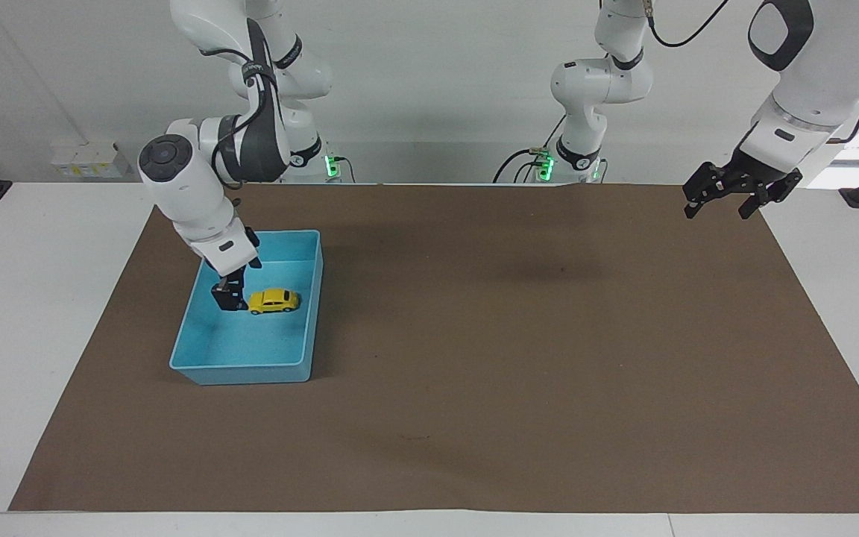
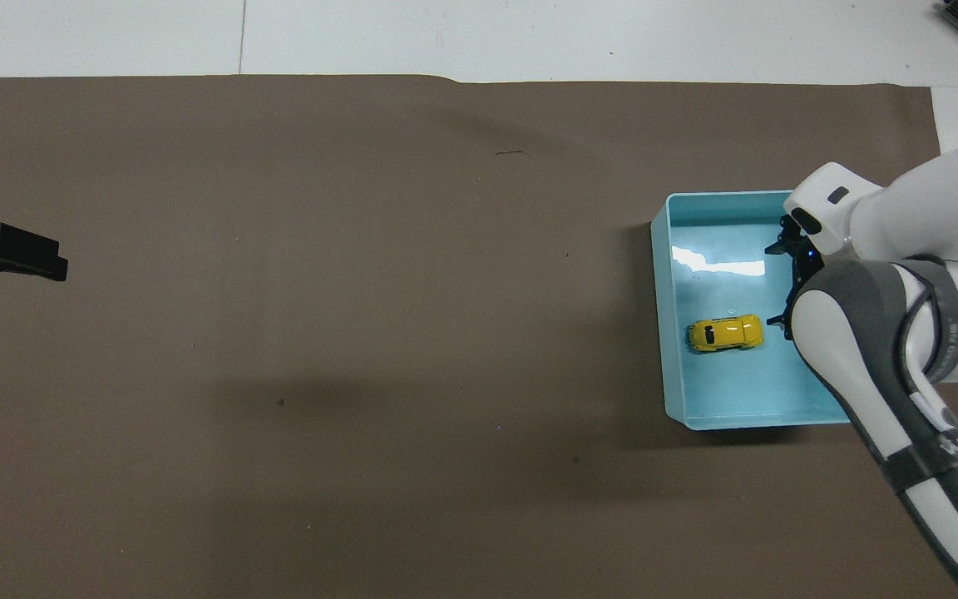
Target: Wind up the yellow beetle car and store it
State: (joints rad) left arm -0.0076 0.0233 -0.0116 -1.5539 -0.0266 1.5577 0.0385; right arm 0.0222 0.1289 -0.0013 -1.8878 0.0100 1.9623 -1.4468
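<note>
The yellow beetle car stands on its wheels on the floor of the light blue bin. It also shows whole in the overhead view, in the middle of the bin. My right gripper is open and empty. It hangs above the bin, higher than the car and toward the right arm's end of the table; the overhead view shows it too. My left gripper is open and empty and waits in the air over the brown mat's corner.
A brown mat covers most of the white table. The bin stands on it toward the right arm's end. The right arm's elbow hangs over the bin's outer side.
</note>
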